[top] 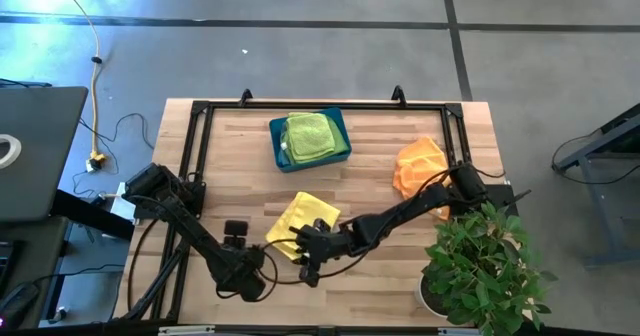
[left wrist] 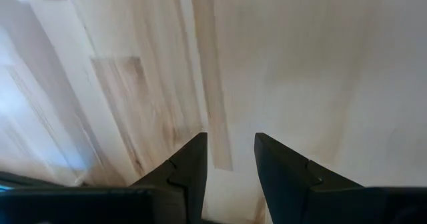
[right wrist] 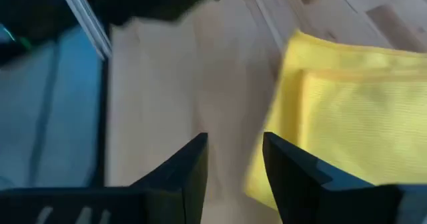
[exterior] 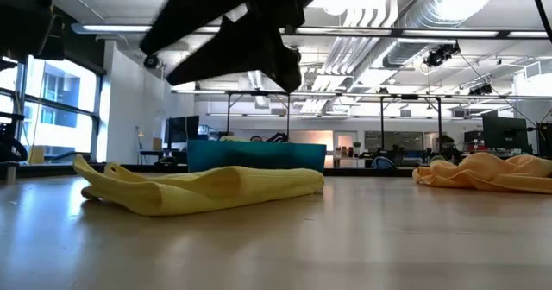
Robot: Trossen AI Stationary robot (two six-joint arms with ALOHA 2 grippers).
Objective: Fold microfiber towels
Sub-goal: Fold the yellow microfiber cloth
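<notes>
Right gripper [right wrist: 233,177]: the two dark fingers are seen parted with only bare wood in the gap, nothing gripped; it is held just off the near edge of the yellow towel [top: 300,221], a position judged to suit a fold just laid or about to be taken up. Left gripper [left wrist: 230,171]: fingers set a little apart over bare tabletop, nothing between them; it is moving near the front edge of the table [top: 380,276], beside the right gripper [top: 312,256]. Yellow towel: laid flat on the wood near the middle front, already doubled over, a layered edge being shown in the right wrist view [right wrist: 360,117] and a rolled fold in the low view [exterior: 203,189]. Orange towel [top: 418,166]: left crumpled toward the right side of the table, unfolded, presumably queued for later. Lime green towel [top: 309,134]: folded and stowed inside the teal bin [top: 341,128] at the back centre, judged the place for finished pieces. Potted plant [top: 485,261]: stood at the front right corner, close by the right arm, not part of the work.
</notes>
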